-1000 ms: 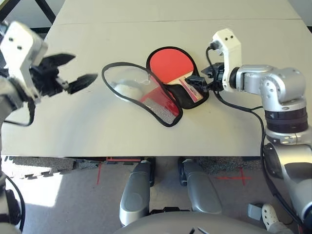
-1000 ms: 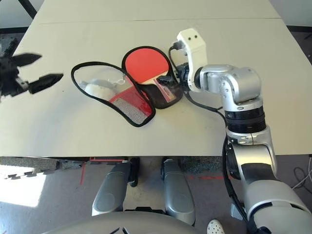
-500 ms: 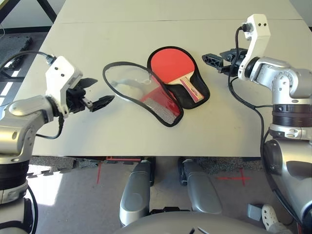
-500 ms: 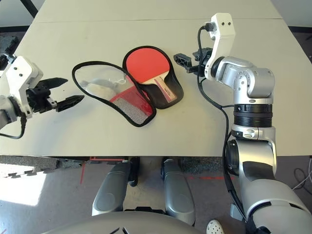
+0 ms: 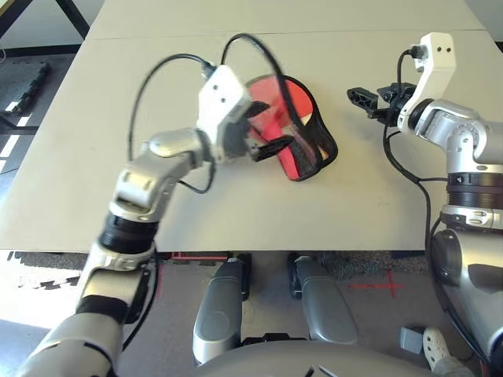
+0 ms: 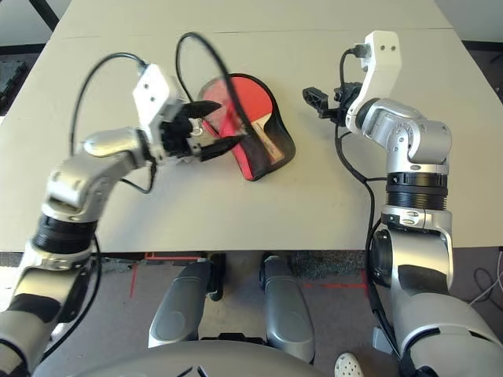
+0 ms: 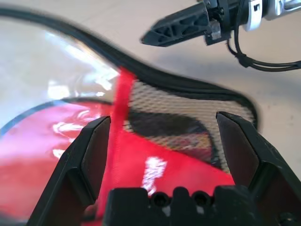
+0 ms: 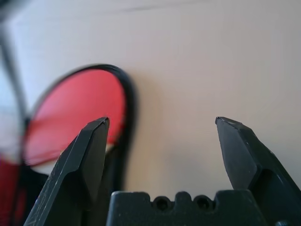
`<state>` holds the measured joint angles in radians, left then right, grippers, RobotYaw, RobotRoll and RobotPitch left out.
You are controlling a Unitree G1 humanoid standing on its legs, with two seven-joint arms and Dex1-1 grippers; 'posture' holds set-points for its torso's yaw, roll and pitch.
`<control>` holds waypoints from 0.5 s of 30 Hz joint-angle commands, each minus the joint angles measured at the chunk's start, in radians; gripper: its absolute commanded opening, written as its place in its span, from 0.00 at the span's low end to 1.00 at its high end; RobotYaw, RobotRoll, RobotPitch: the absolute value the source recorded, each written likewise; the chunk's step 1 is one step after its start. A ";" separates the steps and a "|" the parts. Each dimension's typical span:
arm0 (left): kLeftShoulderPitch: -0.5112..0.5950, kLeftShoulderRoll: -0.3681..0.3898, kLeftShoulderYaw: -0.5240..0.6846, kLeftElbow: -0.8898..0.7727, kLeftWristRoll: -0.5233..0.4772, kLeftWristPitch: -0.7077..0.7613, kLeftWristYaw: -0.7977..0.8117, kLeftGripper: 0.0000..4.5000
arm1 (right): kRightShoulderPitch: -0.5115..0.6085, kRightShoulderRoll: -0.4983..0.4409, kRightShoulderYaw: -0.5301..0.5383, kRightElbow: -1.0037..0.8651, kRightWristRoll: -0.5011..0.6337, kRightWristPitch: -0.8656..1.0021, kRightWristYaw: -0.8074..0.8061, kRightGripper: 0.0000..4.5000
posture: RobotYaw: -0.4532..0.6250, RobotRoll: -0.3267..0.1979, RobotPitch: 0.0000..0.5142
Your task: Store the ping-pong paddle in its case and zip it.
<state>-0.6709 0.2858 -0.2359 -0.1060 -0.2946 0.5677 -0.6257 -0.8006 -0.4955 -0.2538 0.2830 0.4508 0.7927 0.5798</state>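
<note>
**Flap swinging over, zip not yet started**

While the case (image 5: 308, 149) lies near the middle of the bench (image 5: 377, 212) with its top flap still swinging over in the air, the ping-pong paddle (image 6: 236, 100) rests inside it: part of the red blade shows at the far end in the head views, and the striped handle shows by the case's edge. The left gripper (image 5: 271, 135) is just beside the raised flap, fingers (image 7: 89, 155) spread wide and holding nothing; the mesh pocket and white logo lie directly between them in the left wrist view. The right gripper (image 5: 368, 100) hangs well to the right of the case, its fingers (image 8: 89, 150) also wide and empty.

To do this step well, I judge the flap should be pressed flat so its black edging meets the lower half all round before any pull on the zip. One gripper should pin the fabric while the other draws the slider, which I cannot pick out here.

Count: one paddle, one case, two grippers, one bench.
</note>
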 commanded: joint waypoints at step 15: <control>0.060 0.262 0.132 -0.154 -0.037 0.083 -0.107 1.00 | 0.035 -0.130 0.137 0.107 0.072 0.256 0.241 0.99 | 0.59 0.62 0.51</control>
<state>-0.6292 0.5340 -0.1144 -0.2268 -0.3138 0.6269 -0.7179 -0.7767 -0.6335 -0.1324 0.3726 0.5268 1.0307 0.8103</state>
